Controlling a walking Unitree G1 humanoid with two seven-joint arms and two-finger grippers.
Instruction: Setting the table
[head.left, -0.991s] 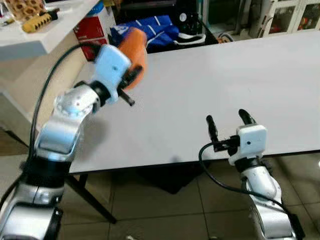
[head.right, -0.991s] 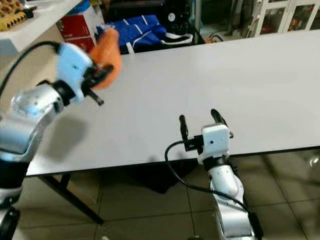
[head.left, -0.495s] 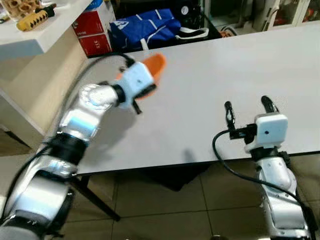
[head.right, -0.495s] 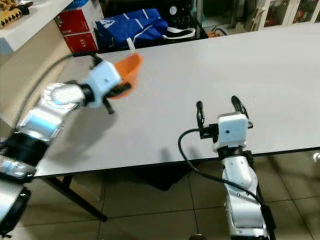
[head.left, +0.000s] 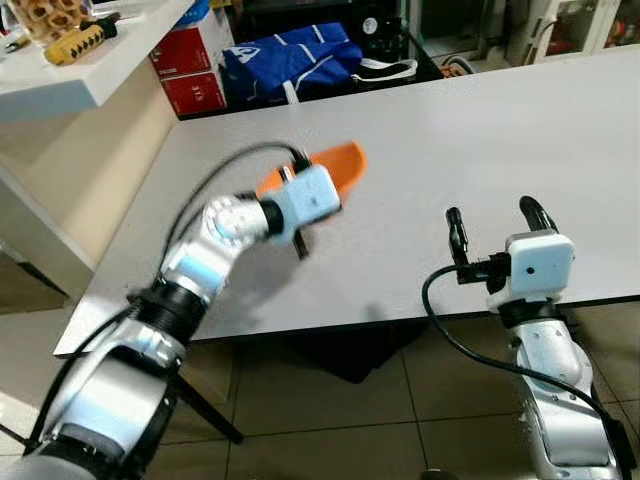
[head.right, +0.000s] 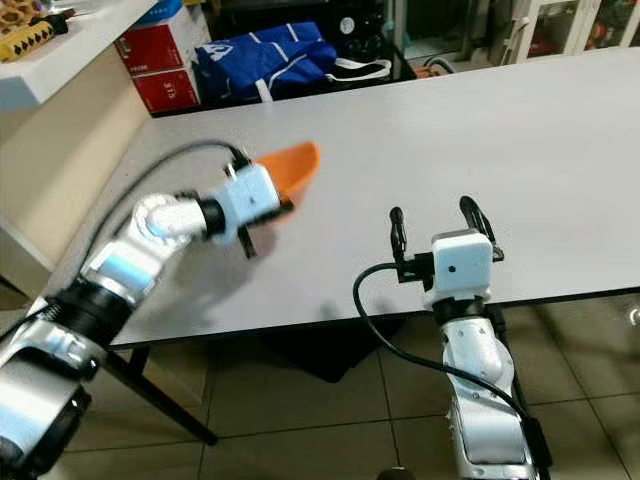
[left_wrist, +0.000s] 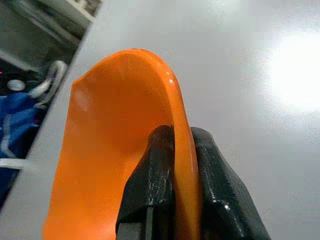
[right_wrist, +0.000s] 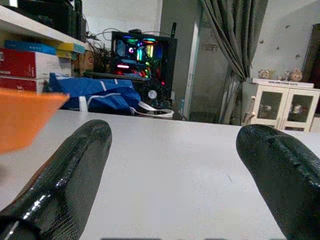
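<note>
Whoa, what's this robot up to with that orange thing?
It is setting a table. Its left gripper pinches the rim of an orange plastic dish and holds it tilted, low over the long white table. The right gripper hovers at the table's near edge, fingers apart, holding nothing. A blue bag lies beyond the table's far edge.

Orange plate (head.left: 340, 165); white table (head.left: 500, 140); blue bag w/ white stripes (head.left: 285, 55); red boxes (head.left: 185, 75).

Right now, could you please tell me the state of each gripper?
Left gripper: jaws shut on the rim of the orange bowl, over the white table.
Right gripper: jaws open, holding nothing.
</note>
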